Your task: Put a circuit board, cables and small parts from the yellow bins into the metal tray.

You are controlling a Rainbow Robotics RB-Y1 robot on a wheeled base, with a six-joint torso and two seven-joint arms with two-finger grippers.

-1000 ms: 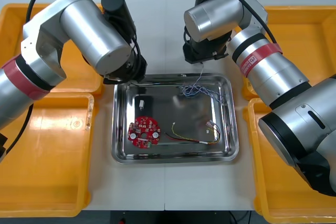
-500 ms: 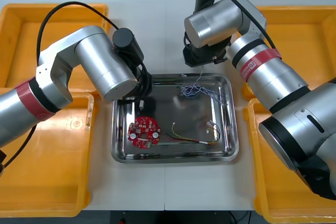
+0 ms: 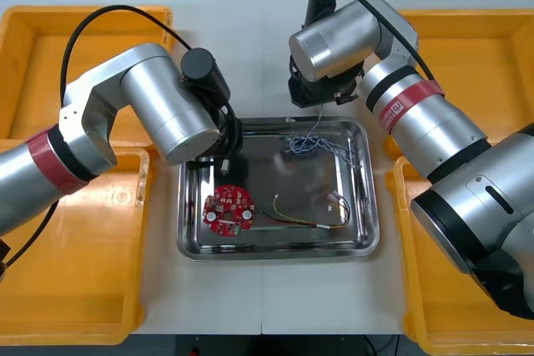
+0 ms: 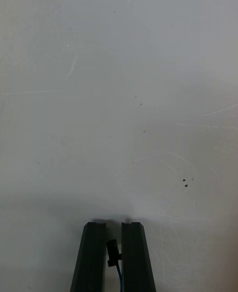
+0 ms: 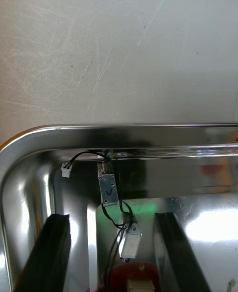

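- Right wrist view: the right claw (image 4: 113, 226) was closing on the black connector (image 4: 113, 253) of the twisted blue and white cable (image 3: 307, 141). Front view put it just past the metal tray's (image 3: 275, 253) far rim, over bare counter (image 3: 250, 31), with the cable's bundle lying in the tray.
- Left claw (image 5: 110, 217) was released, low in the tray's far-left corner, fingers straddling small metal parts (image 5: 107, 186) on a black cable (image 5: 84, 156).
- Also in the tray: round red circuit board (image 3: 228, 210) and red and yellow cable (image 3: 304, 221).
- Step in hand, my read: drop the connector. Best to shift the right claw inward over the rim next, then let go, so the tail doesn't hang outside. The left claw should lift straight up, clear of the leads.
- Labels: white mark on the right arm's red band (image 3: 400, 99) was unreadable.
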